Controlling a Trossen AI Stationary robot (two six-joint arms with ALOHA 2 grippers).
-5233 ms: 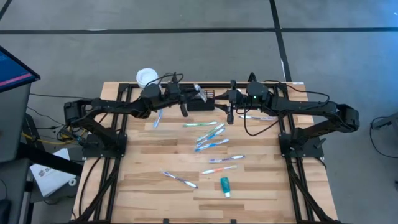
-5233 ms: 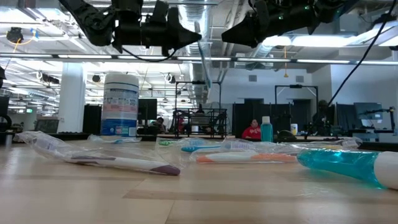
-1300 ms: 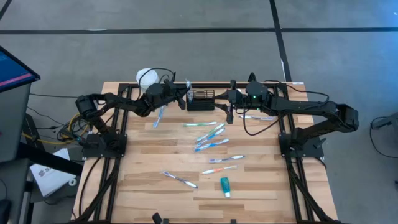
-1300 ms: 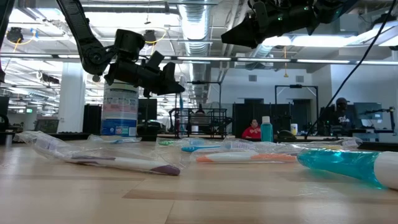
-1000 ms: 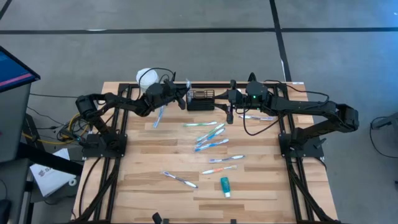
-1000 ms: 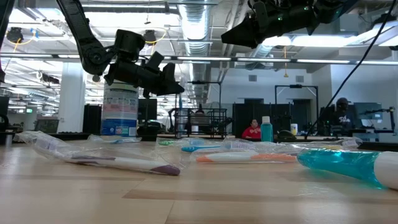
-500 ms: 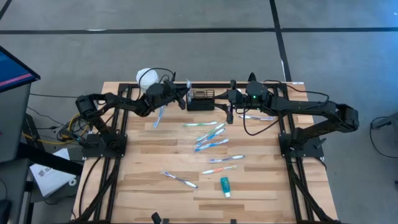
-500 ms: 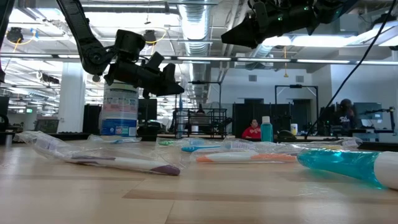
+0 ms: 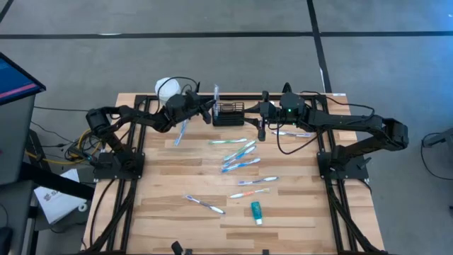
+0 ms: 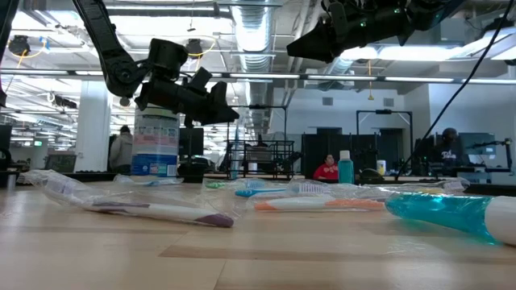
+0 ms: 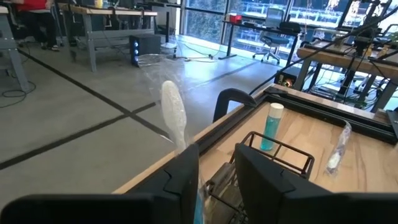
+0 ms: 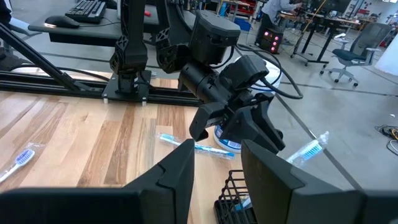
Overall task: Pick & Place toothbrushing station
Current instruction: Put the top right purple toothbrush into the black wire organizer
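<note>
The toothbrushing station, a black wire basket [image 9: 228, 113], stands near the table's far edge between both arms. My left gripper [image 9: 207, 110] is level at the basket's left end, its fingers apart. A toothbrush in clear wrap [image 11: 174, 118] rises between them, white head up [image 9: 215, 91]. Its lower end is hidden behind the fingers. My right gripper [image 9: 262, 129] hangs open above the table just right of the basket [image 12: 236, 193], with nothing between its fingers. My left gripper has the lower part of the wrapped toothbrush [image 11: 198, 204] close against the inner side of one finger [image 11: 186, 177], with a gap to the other finger. Whether the finger touches it I cannot tell. The toothbrush stands nearly upright, leaning away from the gripper.
A white-lidded canister [image 9: 166, 87] stands left of the basket behind my left arm. Several wrapped toothbrushes [image 9: 239, 152] and a teal toothpaste tube [image 9: 256, 212] lie on the table's middle and near part. A small teal bottle [image 11: 271, 127] shows beyond the basket.
The toothbrush's upper end has swung a little toward the table's right and stands more upright over the basket's left end. My left arm has moved lower and to the side; my right arm has kept still.
</note>
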